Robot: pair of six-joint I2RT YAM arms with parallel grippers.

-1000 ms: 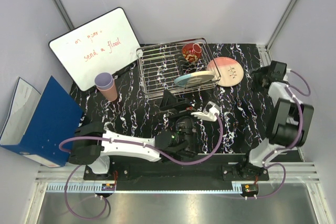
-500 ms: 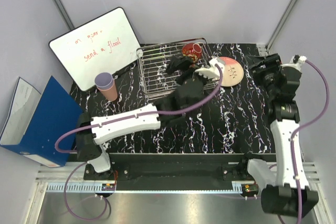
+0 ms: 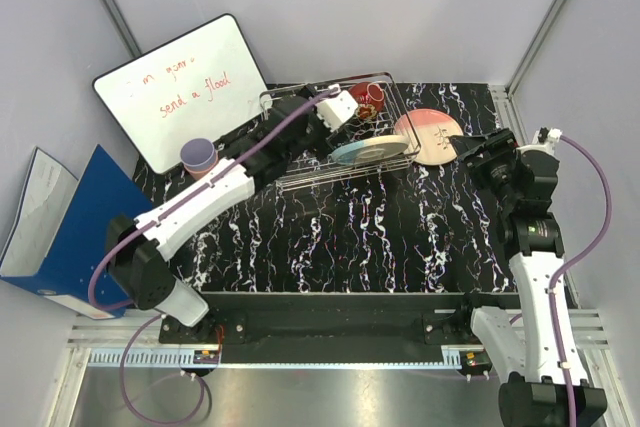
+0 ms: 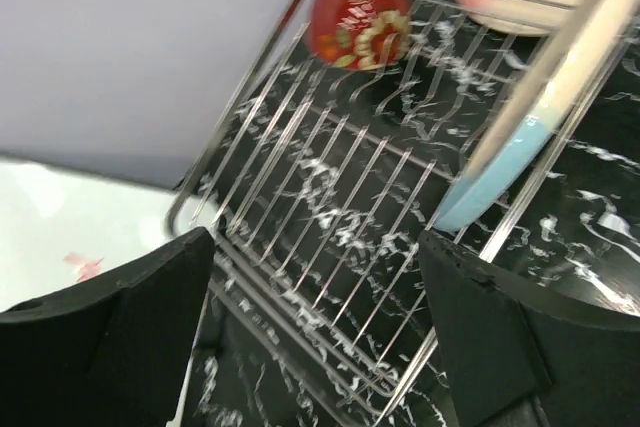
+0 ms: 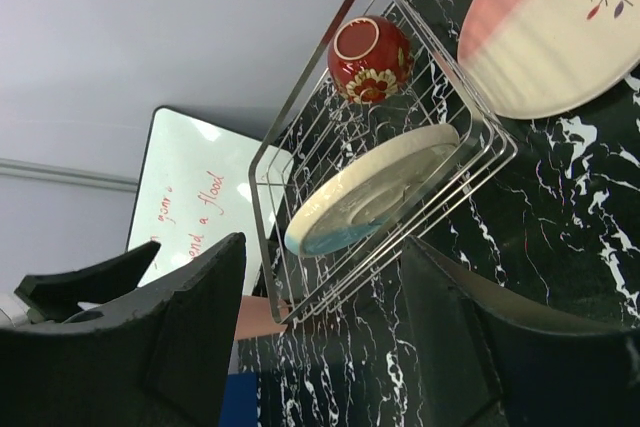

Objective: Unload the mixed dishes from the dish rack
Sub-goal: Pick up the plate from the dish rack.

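**While the left gripper (image 4: 310, 347) and right gripper (image 5: 320, 337) hang spread and empty, two dishes sit in the silver wire-grid dish rack (image 3: 312, 170)**

At far left a blue plastic binder (image 3: 95, 222) leans beside a white whiteboard with red writing (image 3: 180, 87), with pale grey walls behind. Next, a lavender cup (image 3: 198, 154) nests in a salmon-pink cup (image 3: 211, 178) on the black, white-veined marble table (image 3: 400, 247). The left arm reaches over the rack, jaws released. A glossy red patterned bowl (image 3: 366, 97) lies on its side in the rack's far right corner. A round light-blue and cream plate (image 3: 372, 152) leans on edge along the near right side. A round pink and cream sprig plate (image 3: 430, 135) lies outside, just beside the rack, with the right gripper near it.
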